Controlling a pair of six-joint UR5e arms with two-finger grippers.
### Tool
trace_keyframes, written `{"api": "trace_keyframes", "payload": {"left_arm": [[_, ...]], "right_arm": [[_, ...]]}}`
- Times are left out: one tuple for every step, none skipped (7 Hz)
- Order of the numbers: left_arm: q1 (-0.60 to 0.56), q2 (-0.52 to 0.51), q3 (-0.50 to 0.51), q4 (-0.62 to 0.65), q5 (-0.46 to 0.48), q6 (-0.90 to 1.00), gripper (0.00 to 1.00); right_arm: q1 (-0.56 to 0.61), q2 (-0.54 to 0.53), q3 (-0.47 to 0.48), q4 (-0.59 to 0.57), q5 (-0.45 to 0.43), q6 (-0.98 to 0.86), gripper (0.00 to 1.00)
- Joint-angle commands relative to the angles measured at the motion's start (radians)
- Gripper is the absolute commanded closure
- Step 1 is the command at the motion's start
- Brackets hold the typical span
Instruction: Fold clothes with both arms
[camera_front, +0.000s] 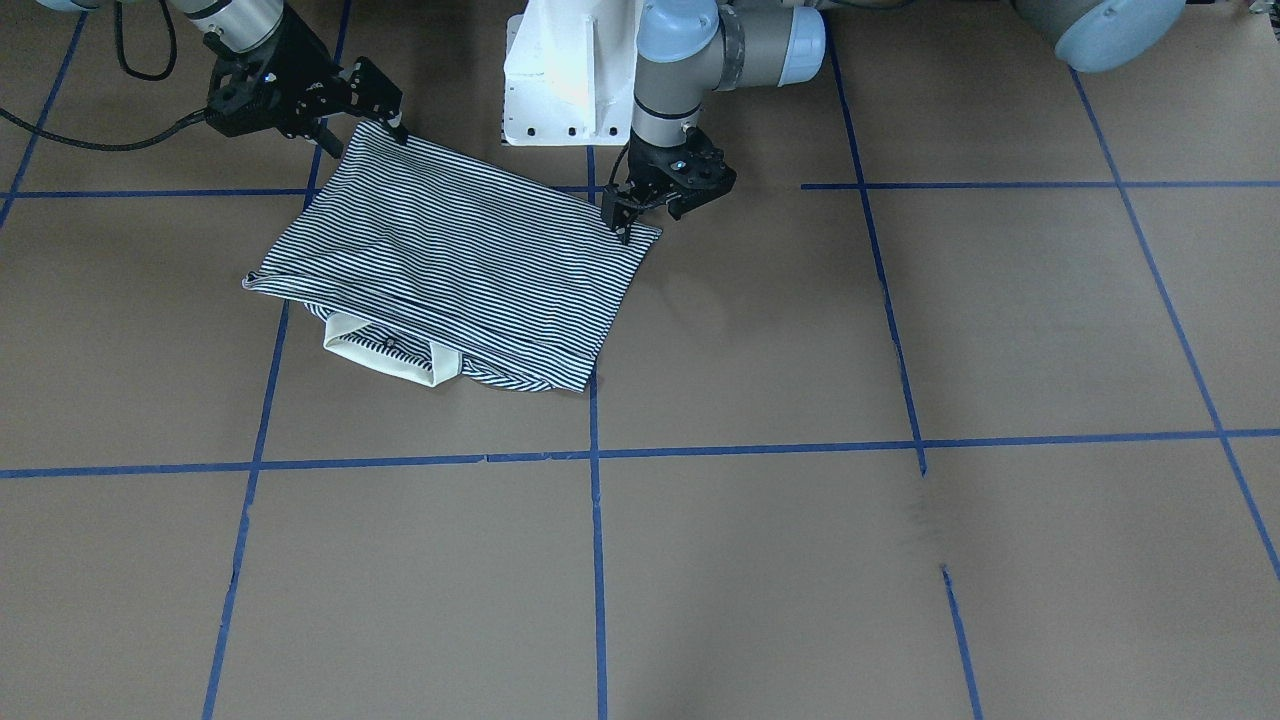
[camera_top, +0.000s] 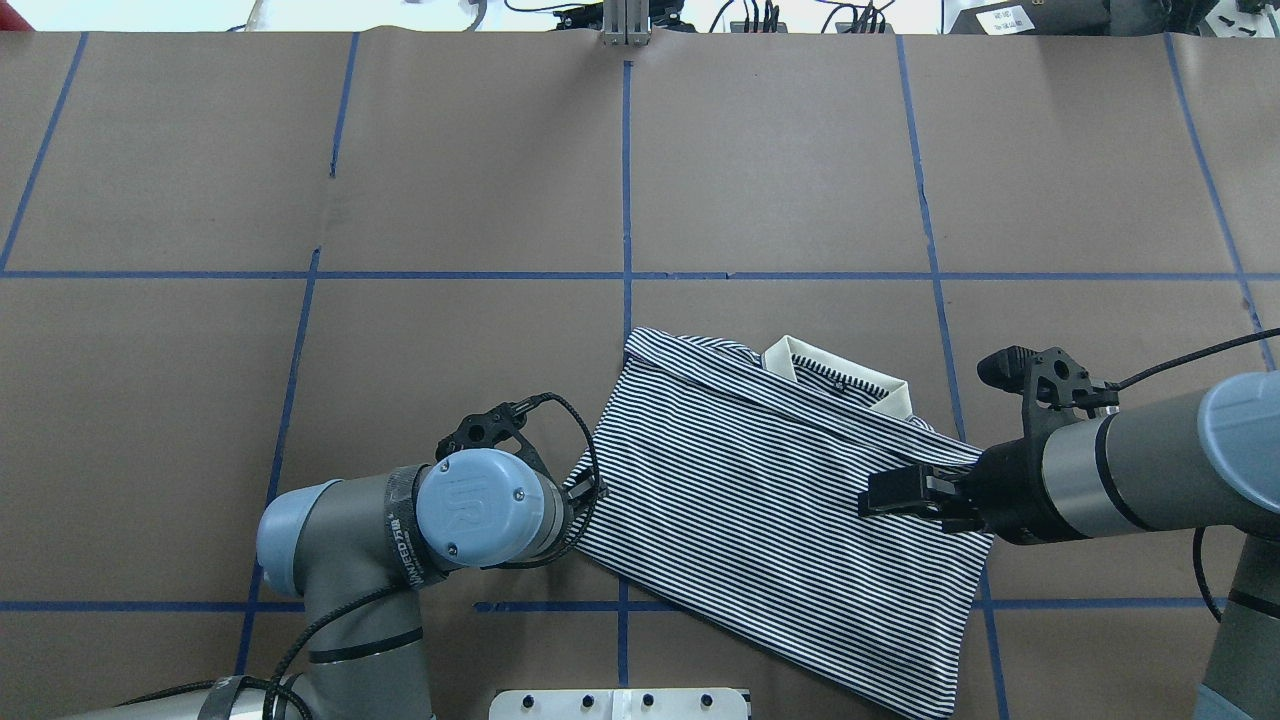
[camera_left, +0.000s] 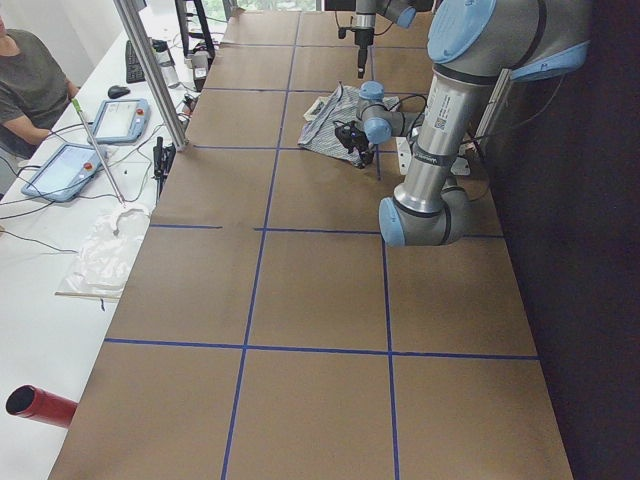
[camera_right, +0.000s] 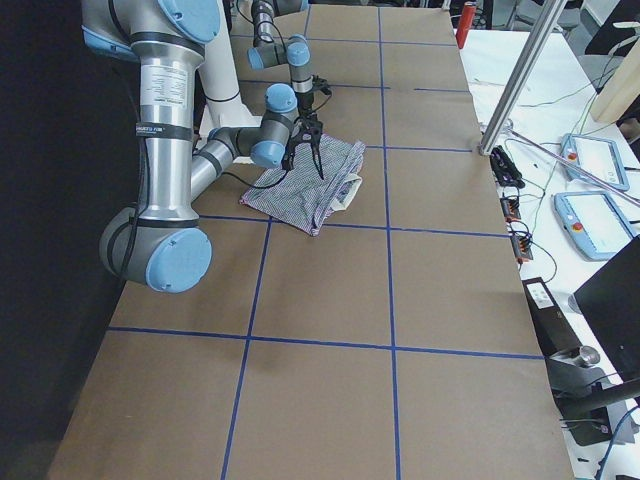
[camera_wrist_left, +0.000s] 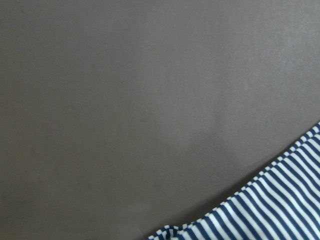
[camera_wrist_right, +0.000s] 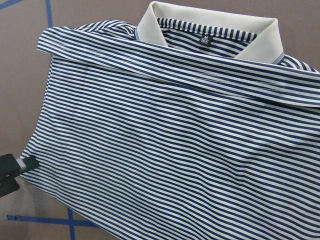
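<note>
The striped polo shirt (camera_front: 450, 270) lies folded in a flat rectangle on the brown table, near the robot's base. Its cream collar (camera_front: 385, 350) pokes out at the far edge. It also shows in the overhead view (camera_top: 760, 500) and fills the right wrist view (camera_wrist_right: 175, 140). My left gripper (camera_front: 645, 212) stands at the shirt's near left corner with its fingers spread, one tip touching the fabric edge. My right gripper (camera_front: 362, 133) hovers over the near right corner, fingers apart, holding nothing. The left wrist view shows only bare table and a shirt edge (camera_wrist_left: 280, 210).
The white pedestal base (camera_front: 560, 80) stands just behind the shirt. Blue tape lines (camera_front: 595, 560) grid the table. An operator (camera_left: 30, 80), tablets (camera_left: 120, 120) and a metal pole (camera_left: 150, 70) are on a side bench beyond the table's far edge.
</note>
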Motion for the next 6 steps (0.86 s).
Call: {"api": "trace_keyframes", "payload": {"left_arm": [[0.000, -0.001, 0.001, -0.003, 0.002, 0.002, 0.89], [-0.001, -0.001, -0.001, -0.003, 0.002, 0.013, 1.00], [-0.003, -0.001, -0.004, -0.003, 0.002, 0.019, 1.00], [-0.005, -0.001, -0.011, -0.002, 0.002, 0.019, 1.00], [-0.018, -0.001, -0.015, -0.002, 0.003, 0.021, 1.00], [-0.058, -0.001, -0.012, 0.000, 0.003, 0.022, 1.00]], "right_arm": [[0.001, -0.002, 0.000, 0.000, 0.002, 0.001, 0.00], [0.001, -0.004, -0.002, 0.000, 0.002, 0.001, 0.00], [0.001, -0.004, -0.005, 0.000, 0.001, 0.001, 0.00], [0.001, -0.004, -0.006, -0.002, 0.001, 0.001, 0.00], [0.001, -0.004, -0.006, -0.002, 0.001, 0.001, 0.00], [0.001, -0.004, -0.006, 0.000, 0.001, 0.001, 0.00]]}}
